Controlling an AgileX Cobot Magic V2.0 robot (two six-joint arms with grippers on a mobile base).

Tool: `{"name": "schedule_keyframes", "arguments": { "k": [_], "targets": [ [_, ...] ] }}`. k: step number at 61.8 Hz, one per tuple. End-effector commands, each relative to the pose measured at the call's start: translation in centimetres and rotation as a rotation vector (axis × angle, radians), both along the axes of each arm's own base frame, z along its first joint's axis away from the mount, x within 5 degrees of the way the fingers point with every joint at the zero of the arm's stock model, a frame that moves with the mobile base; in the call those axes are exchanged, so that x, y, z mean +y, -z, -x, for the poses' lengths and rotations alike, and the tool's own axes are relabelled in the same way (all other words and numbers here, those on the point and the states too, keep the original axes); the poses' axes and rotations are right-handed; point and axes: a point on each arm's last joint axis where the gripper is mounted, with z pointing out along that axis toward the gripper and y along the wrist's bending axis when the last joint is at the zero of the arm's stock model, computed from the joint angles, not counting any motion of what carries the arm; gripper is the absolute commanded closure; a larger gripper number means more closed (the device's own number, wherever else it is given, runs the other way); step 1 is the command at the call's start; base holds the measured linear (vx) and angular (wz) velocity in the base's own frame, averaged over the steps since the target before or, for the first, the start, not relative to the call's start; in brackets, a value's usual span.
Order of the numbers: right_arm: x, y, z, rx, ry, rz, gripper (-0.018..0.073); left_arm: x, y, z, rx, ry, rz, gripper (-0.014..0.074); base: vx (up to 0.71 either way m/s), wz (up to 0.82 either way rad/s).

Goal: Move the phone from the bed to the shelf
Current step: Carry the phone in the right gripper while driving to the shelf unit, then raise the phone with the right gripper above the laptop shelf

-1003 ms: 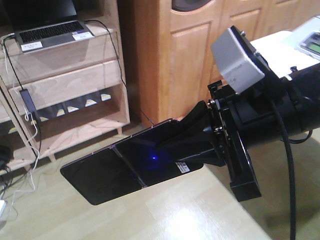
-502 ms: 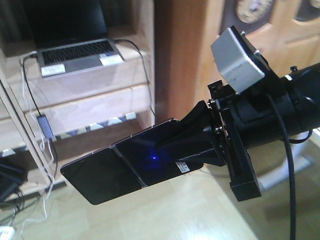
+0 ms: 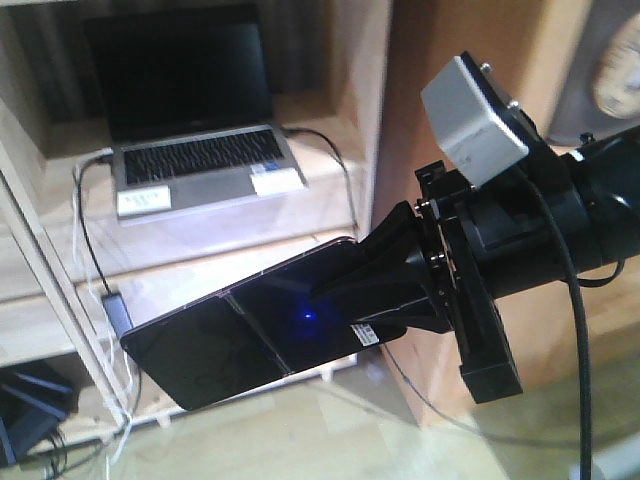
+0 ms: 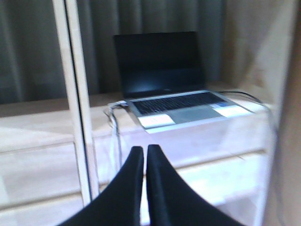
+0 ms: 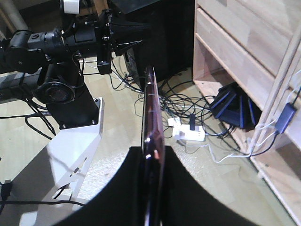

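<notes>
The phone (image 3: pixel 225 338) is a glossy black slab with a middle crease, held out flat in the air in front of the shelf (image 3: pixel 235 232). My right gripper (image 3: pixel 335 275) is shut on its right end, near the small white sticker. The right wrist view shows the phone (image 5: pixel 151 108) edge-on with a pinkish rim, clamped in the right gripper (image 5: pixel 153 149). In its own view, my left gripper (image 4: pixel 143 149) is shut with nothing in it and faces the pale shelf (image 4: pixel 42 141). The bed is out of view.
A silver laptop (image 3: pixel 200 160) with a black screen sits open on the shelf, with cables hanging down the left post (image 4: pixel 75 99). On the floor lie tangled cables and a white power strip (image 5: pixel 188 133). The left arm and its white base (image 5: pixel 70 52) stand to the left.
The shelf and laptop have shifted right and grown larger in the front view, and the wooden cabinet has slid toward the right edge. The phone stays fixed in the right gripper.
</notes>
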Motion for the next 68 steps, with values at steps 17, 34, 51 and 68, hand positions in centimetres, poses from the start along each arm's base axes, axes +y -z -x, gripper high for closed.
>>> {"name": "schedule_keyframes", "arguments": {
  "k": [17,34,51,68],
  "targets": [
    [0.03,-1.89,1.26,0.006,-0.051,-0.089,0.0561,0.03,-1.54,0.2,-0.105,-0.004,0.016,0.0595,0.38,0.26],
    [0.03,-1.89,1.24,0.005,-0.049,-0.09,0.0561,0.03,-1.54,0.2,-0.105,-0.004,0.016,0.0595,0.31,0.3],
    [0.03,-1.89,1.25,0.005,-0.05,-0.089,0.0561,0.03,-1.54,0.2,-0.105,-0.004,0.016,0.0595,0.24,0.2],
    [0.03,-1.89,1.26,0.006,-0.051,-0.089,0.0561,0.03,-1.54,0.2,-0.105,-0.004,0.016,0.0595,0.17,0.06]
  ]
}}
